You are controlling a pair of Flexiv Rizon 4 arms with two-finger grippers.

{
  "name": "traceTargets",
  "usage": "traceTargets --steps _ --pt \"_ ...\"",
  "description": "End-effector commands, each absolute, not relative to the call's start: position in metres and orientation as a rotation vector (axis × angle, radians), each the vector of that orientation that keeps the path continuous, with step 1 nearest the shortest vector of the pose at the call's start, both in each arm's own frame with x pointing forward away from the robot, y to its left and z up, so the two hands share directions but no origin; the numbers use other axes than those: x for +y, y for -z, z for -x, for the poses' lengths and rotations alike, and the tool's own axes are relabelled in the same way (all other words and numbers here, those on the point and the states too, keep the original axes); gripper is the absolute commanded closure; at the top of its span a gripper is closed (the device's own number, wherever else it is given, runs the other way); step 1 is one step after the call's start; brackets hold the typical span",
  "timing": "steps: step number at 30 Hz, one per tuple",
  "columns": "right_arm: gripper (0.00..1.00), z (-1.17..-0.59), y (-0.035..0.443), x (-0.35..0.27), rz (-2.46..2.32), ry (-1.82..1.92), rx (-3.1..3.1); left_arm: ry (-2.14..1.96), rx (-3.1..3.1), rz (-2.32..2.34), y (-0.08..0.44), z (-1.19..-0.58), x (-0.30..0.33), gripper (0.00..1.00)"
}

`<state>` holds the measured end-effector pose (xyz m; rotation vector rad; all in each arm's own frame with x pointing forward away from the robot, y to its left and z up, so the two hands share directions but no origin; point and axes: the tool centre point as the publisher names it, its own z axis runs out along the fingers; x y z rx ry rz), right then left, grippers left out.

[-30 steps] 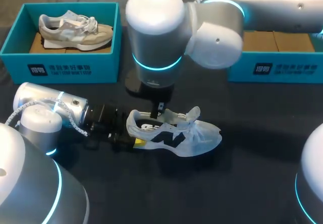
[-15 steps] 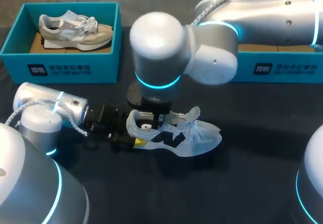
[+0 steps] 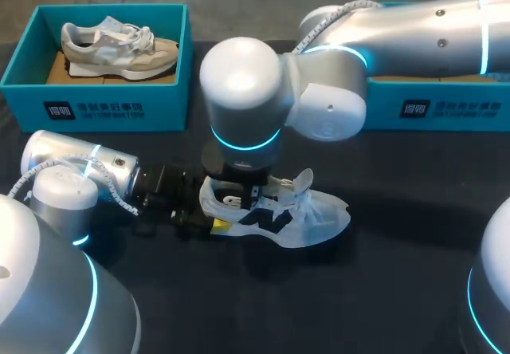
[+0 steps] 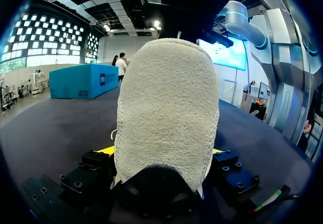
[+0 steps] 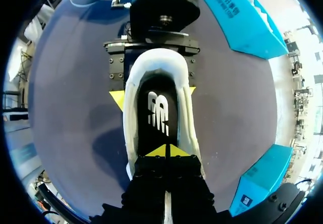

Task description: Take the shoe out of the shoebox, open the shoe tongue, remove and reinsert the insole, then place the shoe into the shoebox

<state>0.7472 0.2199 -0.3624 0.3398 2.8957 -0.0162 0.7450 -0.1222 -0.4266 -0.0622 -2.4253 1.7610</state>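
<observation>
white mesh shoe (image 3: 279,214) with a black side logo rests on its sole near the middle of the dark table (image 3: 398,290), outside the boxes. my left gripper (image 3: 213,218) clamps the heel, one yellow tip against each side. my right gripper (image 5: 165,152) points straight down into the shoe opening, above the printed insole (image 5: 159,110), its yellow tips pressed together. the left teal shoebox (image 3: 96,107) holds a beige shoe (image 3: 119,49); the right teal shoebox (image 3: 446,108) lies under my right arm.
</observation>
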Motion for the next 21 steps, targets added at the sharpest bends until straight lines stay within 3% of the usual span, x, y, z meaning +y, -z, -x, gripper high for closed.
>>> traceTargets --steps 1,21 --pt "1.00 -0.744 0.377 0.221 -0.354 0.005 2.894 -1.761 -2.427 0.060 0.429 -0.746 -0.122 1.00" --pt "1.00 -0.747 0.399 0.189 -0.531 -0.028 2.835 -1.761 -2.427 0.060 0.429 -0.746 -0.122 1.00"
